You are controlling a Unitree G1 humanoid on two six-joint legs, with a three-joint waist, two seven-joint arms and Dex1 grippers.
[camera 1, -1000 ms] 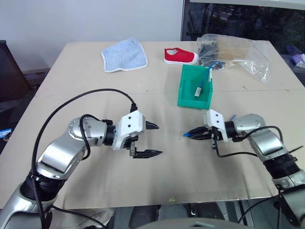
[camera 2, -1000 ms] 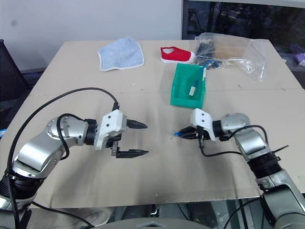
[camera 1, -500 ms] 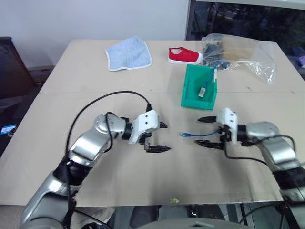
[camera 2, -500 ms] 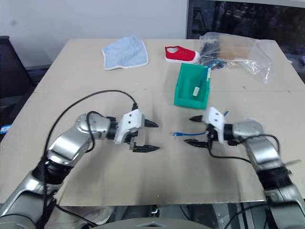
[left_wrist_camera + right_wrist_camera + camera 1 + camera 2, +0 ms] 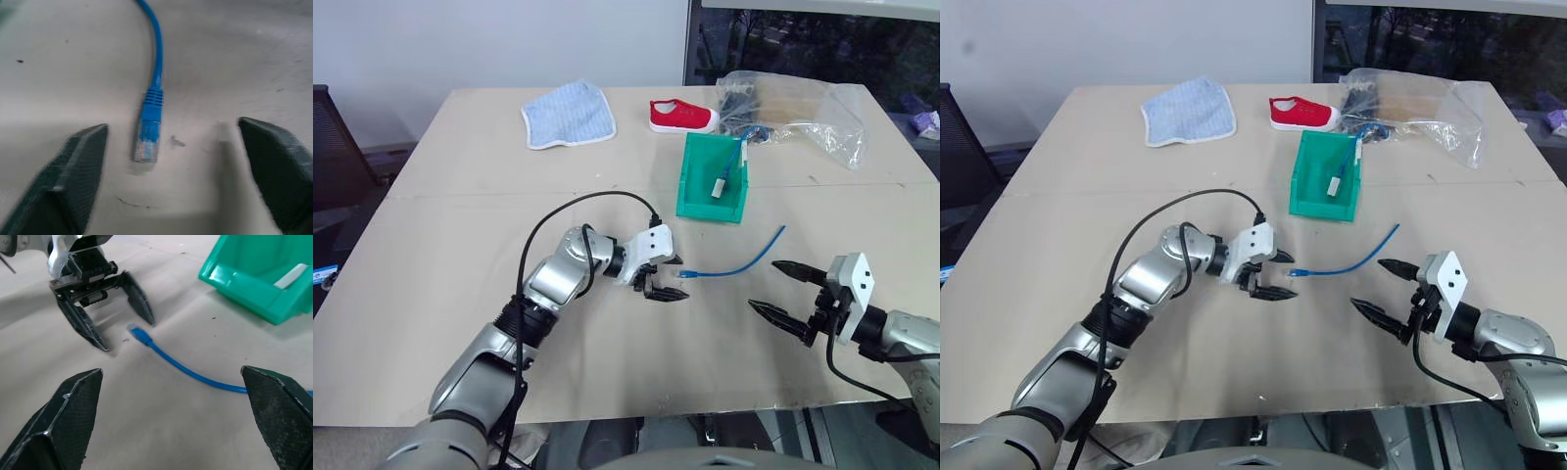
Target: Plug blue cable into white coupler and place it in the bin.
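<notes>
Your teal bin (image 5: 697,176) sits mid-table holding a second blue cable with an off-white block at its end. The blue cable (image 5: 734,260) lies loose on the table, running from near the bin's front corner down to its clear plug (image 5: 146,146), which points at your left gripper (image 5: 672,281), fingers apart around it, not touching. Your right gripper (image 5: 783,291) hangs wide, empty.

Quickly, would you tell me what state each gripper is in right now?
Left gripper: open, straddling the blue cable's plug, holding nothing.
Right gripper: open, empty.
</notes>
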